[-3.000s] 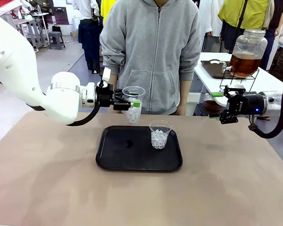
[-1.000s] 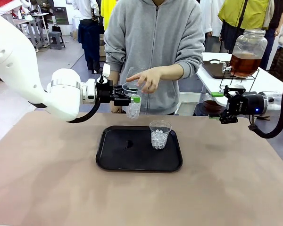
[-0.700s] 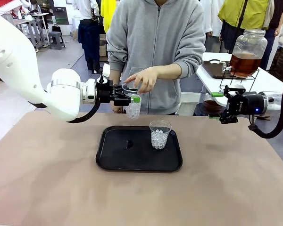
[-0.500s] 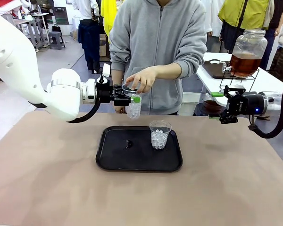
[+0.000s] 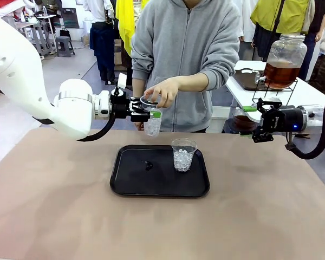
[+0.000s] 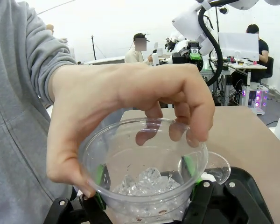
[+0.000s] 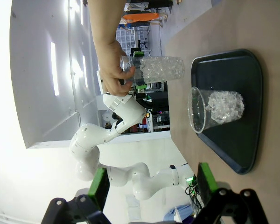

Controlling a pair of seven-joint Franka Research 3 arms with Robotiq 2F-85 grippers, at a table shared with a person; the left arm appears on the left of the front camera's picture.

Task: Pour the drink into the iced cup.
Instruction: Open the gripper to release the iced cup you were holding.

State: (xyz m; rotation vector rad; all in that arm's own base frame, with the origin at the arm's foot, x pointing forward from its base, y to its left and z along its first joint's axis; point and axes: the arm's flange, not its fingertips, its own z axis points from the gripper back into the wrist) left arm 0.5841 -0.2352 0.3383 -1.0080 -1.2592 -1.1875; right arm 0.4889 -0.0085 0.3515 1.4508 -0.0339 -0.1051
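Observation:
My left gripper [image 5: 151, 115] is shut on a clear iced cup [image 5: 153, 123], held upright above the table's far edge behind the tray. In the left wrist view the green pads [image 6: 100, 176] press the iced cup [image 6: 144, 182] from both sides, and a person's hand [image 6: 130, 102] grasps its rim from above. A second iced cup [image 5: 183, 154] stands on the black tray [image 5: 135, 179]. The drink [image 5: 280, 73], amber liquid, fills a glass dispenser jar at the far right. My right gripper [image 5: 261, 122] hovers open and holds nothing, off the table's right side below the jar.
The jar stands on a wire rack on a white side table [image 5: 309, 95] with a dark tray. The person in a grey hoodie [image 5: 179, 49] stands at the far edge. In the right wrist view the tray [image 7: 233, 65] lies ahead of the open gripper [image 7: 152, 184].
The person's hand reached over and closed its fingers on the rim of the cup in my left gripper. Both arms stayed nearly still.

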